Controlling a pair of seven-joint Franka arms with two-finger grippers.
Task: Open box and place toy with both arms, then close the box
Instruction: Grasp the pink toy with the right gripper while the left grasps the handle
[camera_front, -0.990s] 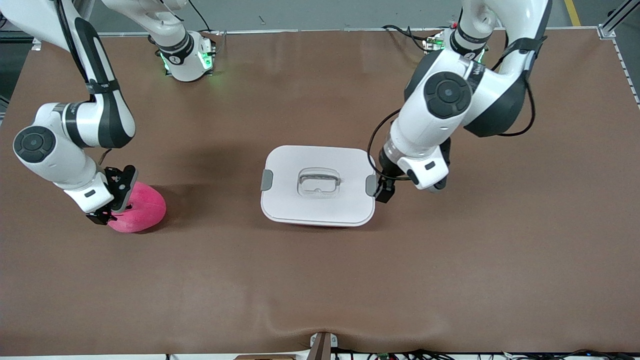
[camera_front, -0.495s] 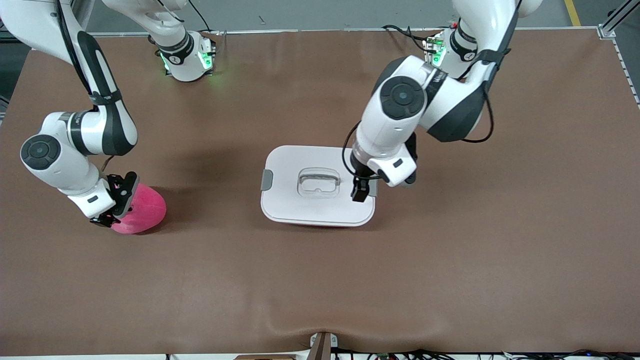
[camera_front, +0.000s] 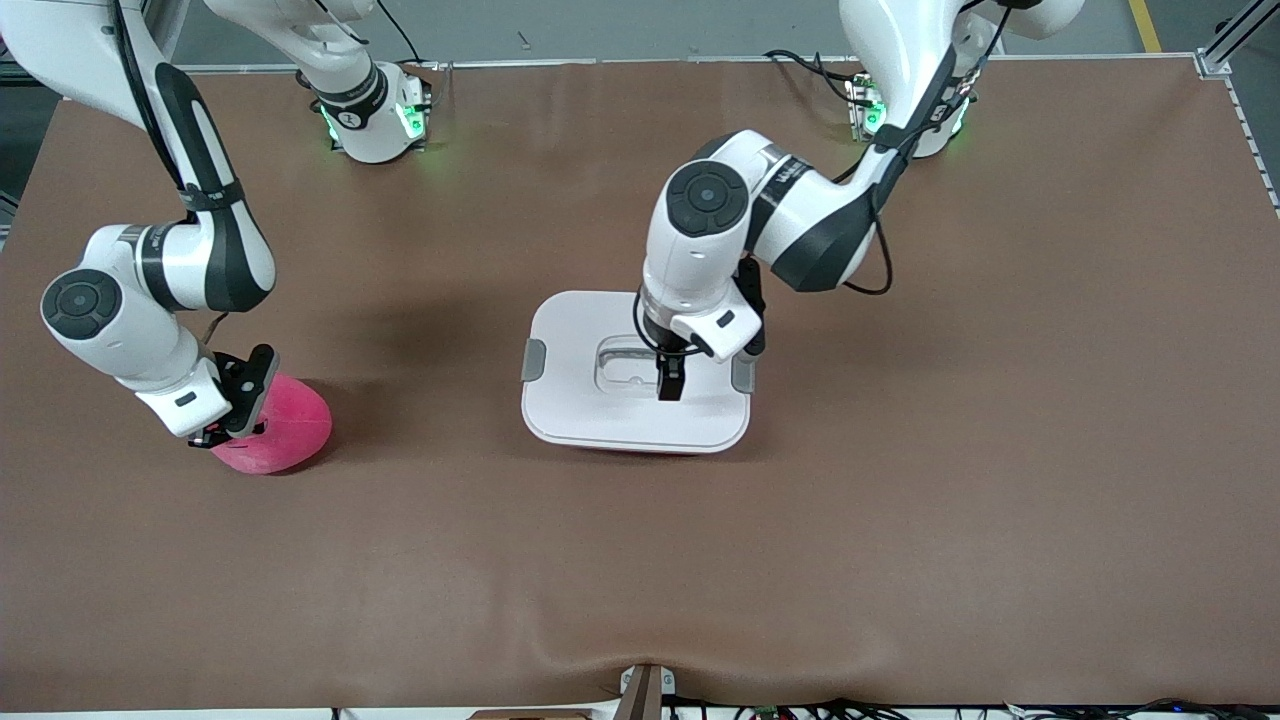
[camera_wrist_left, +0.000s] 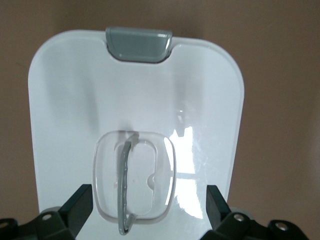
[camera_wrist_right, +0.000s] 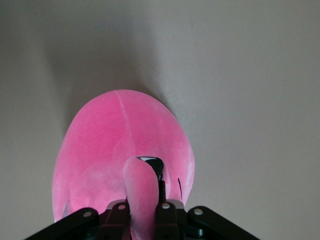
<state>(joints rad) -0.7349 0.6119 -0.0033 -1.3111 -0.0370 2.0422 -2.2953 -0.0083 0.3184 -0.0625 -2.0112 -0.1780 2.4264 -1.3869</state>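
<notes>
Over lid (camera_front: 600, 400), left claw (camera_front: 668, 388) open; right claw (camera_wrist_right: 142, 210) apparently pinching toy (camera_front: 285, 428).

We see the box (camera_front: 635, 405) mid-table, its white lid (camera_wrist_left: 75, 115) seated. The pink plush toy (camera_front: 285, 432) lies toward the right arm's end.

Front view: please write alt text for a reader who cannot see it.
The right gripper pinches the pink toy at the right arm's end of the table, while the open left gripper hangs over the closed box, above its lid handle.
</notes>
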